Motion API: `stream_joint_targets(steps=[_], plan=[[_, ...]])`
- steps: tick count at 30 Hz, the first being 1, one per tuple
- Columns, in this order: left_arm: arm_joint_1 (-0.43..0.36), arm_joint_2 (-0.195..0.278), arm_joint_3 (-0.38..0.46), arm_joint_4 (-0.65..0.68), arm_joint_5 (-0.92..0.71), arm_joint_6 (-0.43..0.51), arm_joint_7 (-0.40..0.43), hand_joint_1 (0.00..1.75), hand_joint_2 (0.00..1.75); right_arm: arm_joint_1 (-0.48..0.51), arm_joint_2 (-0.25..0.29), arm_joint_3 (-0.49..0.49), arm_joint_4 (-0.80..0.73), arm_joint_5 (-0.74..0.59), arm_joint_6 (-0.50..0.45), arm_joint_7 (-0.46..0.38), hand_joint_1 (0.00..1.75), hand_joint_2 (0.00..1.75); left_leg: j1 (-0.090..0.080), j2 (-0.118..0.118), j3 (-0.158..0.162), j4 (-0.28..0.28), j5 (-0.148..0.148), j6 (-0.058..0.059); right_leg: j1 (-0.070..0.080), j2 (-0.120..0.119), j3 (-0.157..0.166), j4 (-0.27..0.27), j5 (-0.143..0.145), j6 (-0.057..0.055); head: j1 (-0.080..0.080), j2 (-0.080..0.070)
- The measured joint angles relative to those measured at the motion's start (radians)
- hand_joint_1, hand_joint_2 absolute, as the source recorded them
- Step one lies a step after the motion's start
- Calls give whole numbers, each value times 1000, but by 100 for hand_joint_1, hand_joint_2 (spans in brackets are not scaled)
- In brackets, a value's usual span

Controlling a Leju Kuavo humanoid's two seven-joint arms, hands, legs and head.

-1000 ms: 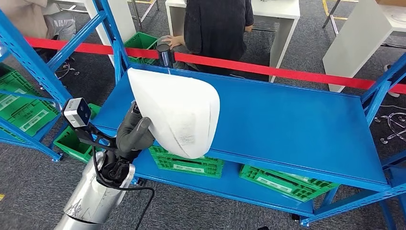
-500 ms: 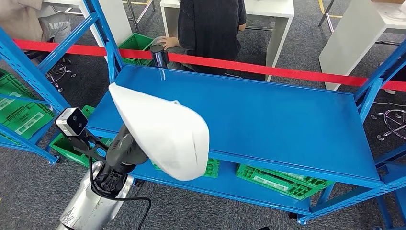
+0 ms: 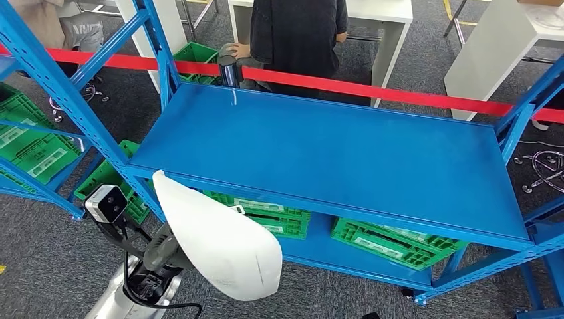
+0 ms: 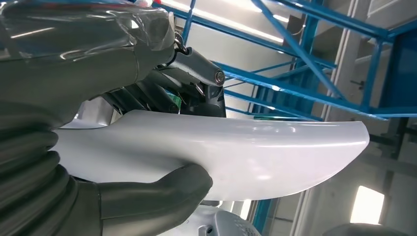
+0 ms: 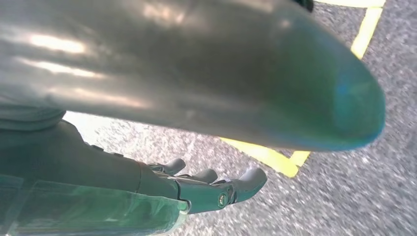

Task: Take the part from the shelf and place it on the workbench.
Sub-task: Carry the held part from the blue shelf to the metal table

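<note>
In the head view the left hand holds the white part, a smooth curved shell, low at the near left, in front of the near edge of the blue shelf and apart from it. The part hangs over the grey carpet, tilted, with its broad rounded end pointing right. Green crates sit on the lower shelf level, and a red barrier tape runs along the far side, where a person in a dark top sits. In the left wrist view the left hand's thumb presses one face of the white part and the dark fingers close on the opposite face, pinching the shell between them. In the right wrist view the right hand hangs over the grey floor with a yellow line, its fingers spread slightly and gripping nothing.
</note>
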Motion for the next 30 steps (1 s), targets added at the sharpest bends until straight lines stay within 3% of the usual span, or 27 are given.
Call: stream_joint_targets(steps=[4,5,7,9,10,11,14,15,16,18,20,21,23,24,25,26,27,29,30], plan=[[29,25,-2,1,29,-7,12,175,175,-9,10,0,-12,0,-8,11,0,0,3,-3,-15,13,3,-23,1,1,-9,-7,23,-29,-1,0],[39,36,-3,1,23,-13,8,175,175,-9,15,0,-13,3,-7,14,0,0,5,-4,-24,34,-21,-30,-1,-1,-15,-8,32,-38,-2,0],[57,54,-5,-1,10,-17,-1,175,175,-8,24,0,-15,11,0,23,0,0,12,-6,-59,136,-109,-44,-2,-3,-32,-8,48,-48,-5,0],[69,69,-8,-5,4,-14,-7,175,175,-4,33,3,-15,18,10,28,0,0,17,-6,-89,264,-188,-53,1,-5,-53,-7,65,-50,-6,0],[74,75,-9,-9,2,-10,-8,175,175,-1,38,5,-15,20,15,30,0,0,18,-6,-83,290,-203,-54,2,-6,-64,-7,73,-49,-6,0],[77,80,-10,-13,-1,-7,-10,175,175,1,41,7,-15,22,19,31,0,0,19,-6,-56,275,-201,-52,3,-6,-74,-7,81,-48,-6,0],[75,87,-15,-29,-4,2,-15,175,175,3,51,10,-15,19,24,31,0,0,14,-7,104,64,-153,-33,6,-5,-95,-8,106,-40,-6,0],[72,87,-16,-34,-4,4,-16,175,175,2,53,10,-15,17,24,31,0,0,10,-8,138,11,-142,-25,5,-5,-99,-9,114,-35,-6,0],[70,88,-17,-38,-3,6,-17,175,175,2,55,10,-15,16,24,31,0,0,5,-8,152,-14,-137,-18,4,-5,-100,-11,122,-28,-5,0],[68,88,-18,-43,-2,7,-18,175,175,3,58,9,-15,14,24,31,0,0,-4,-8,141,-21,-119,-4,2,-5,-102,-22,142,-13,-5,0],[64,88,-21,-45,-2,7,-19,175,175,4,58,9,-14,12,22,30,0,0,-2,-3,127,-39,-87,9,4,-5,-114,-16,132,-10,-4,0],[59,87,-23,-45,-1,7,-20,175,175,4,57,9,-13,11,20,29,0,0,1,-1,115,-49,-67,14,5,-5,-129,13,100,-16,-2,0],[49,84,-27,-45,0,8,-23,175,175,-1,52,8,-13,9,14,28,0,0,1,-1,85,-54,-35,21,6,-5,-164,131,1,-32,0,0],[45,83,-29,-45,1,9,-25,175,175,-5,48,8,-13,9,11,27,0,0,0,0,67,-53,-21,21,5,-5,-176,200,-35,-32,1,0],[41,81,-31,-45,0,11,-26,175,175,-10,43,7,-13,10,9,28,0,0,-2,1,49,-52,-8,21,5,-5,-177,251,-49,-26,1,0],[37,80,-33,-45,-1,13,-27,175,175,-14,39,7,-13,11,7,28,0,0,-3,2,31,-49,4,20,5,-5,-163,271,-42,-15,1,0],[34,79,-36,-45,-1,15,-29,175,175,-19,33,7,-13,13,6,30,0,0,-3,3,13,-47,16,17,5,-5,-131,256,-23,-3,1,0],[28,78,-41,-45,-3,15,-36,175,175,-27,24,6,-13,16,7,36,0,0,-4,4,-19,-36,37,11,5,-6,-19,125,0,8,2,0],[25,78,-42,-45,-4,14,-40,175,175,-30,20,6,-13,17,8,39,0,0,-5,4,-32,-28,46,6,6,-5,36,47,-9,3,0,0]])
